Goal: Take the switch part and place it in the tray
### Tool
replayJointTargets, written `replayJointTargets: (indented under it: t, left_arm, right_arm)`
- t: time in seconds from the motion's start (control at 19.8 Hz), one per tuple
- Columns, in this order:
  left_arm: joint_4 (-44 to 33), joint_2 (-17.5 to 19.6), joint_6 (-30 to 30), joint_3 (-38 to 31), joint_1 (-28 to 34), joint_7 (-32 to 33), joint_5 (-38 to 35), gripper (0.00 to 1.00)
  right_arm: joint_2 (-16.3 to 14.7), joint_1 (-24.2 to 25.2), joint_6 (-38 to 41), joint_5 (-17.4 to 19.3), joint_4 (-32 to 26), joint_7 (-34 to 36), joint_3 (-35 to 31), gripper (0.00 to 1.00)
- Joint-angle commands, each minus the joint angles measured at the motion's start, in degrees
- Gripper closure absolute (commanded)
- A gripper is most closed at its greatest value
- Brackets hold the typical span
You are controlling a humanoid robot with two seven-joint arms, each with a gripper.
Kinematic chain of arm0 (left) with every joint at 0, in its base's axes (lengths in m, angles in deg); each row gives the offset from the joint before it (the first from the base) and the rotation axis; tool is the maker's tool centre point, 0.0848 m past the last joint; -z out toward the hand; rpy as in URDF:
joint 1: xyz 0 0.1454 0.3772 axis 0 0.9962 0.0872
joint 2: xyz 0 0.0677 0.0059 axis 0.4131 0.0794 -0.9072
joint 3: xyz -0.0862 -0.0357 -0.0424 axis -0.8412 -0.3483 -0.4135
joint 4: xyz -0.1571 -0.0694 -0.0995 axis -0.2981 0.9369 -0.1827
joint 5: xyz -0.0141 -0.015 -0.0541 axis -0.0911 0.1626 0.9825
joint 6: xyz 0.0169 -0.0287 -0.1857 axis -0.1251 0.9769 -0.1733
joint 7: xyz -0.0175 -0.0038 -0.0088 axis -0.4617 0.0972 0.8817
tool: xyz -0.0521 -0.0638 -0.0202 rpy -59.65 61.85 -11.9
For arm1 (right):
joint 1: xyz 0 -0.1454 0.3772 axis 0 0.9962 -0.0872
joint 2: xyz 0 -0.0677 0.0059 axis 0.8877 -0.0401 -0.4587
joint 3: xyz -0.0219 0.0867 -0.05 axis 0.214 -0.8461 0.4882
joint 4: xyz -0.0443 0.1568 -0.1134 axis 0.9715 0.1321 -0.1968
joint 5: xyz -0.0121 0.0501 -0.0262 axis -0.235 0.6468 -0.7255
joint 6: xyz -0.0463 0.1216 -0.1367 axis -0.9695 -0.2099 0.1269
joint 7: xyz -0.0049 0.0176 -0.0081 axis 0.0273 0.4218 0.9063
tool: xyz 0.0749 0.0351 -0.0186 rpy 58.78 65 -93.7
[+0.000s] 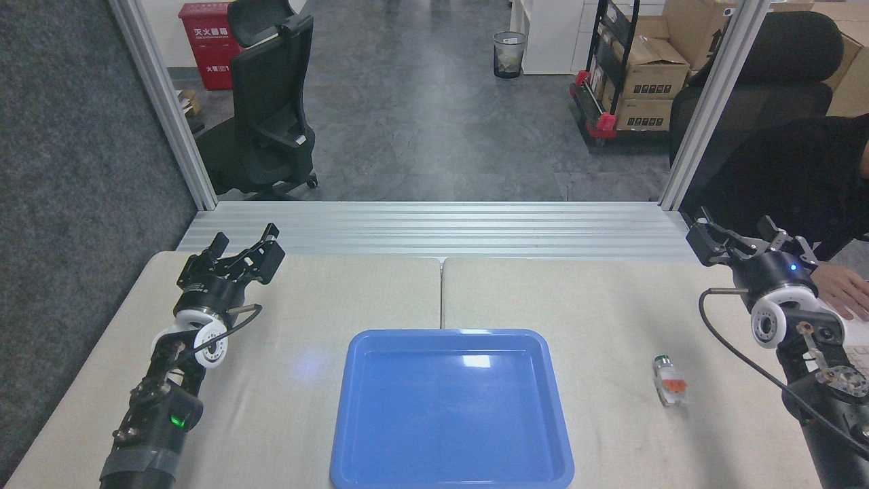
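The part [669, 381] lies on the table [597, 299] at lower right, well apart from the blue tray [451, 408] at bottom centre. Left gripper [244, 239] — mid-left — gapes, empty. Right gripper [740, 231] — right edge — is spread wide, holding nothing, beside a person's hand [842, 288].

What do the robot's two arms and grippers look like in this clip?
Both arms are black with a white ring at the wrist and a black cable looping beside it. The left gripper and right gripper are black, two-fingered. A green light glows on the left forearm, a blue one near the right gripper.
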Motion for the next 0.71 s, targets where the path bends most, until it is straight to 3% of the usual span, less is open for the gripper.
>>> replayJointTargets:
  t: [0.0,0.66]
  left_arm:
    - [0.0,0.0,0.0,1.4,0.0,0.0,0.0,0.0]
    - [0.0,0.0,0.0,1.4,0.0,0.0,0.0,0.0]
  right_arm:
    - [-0.6,-0.2,0.2,0.2,0.0,0.0,-0.3,0.01]
    - [-0.3,0.3,0.5,0.1,-1.7,0.2,-0.1,0.01]
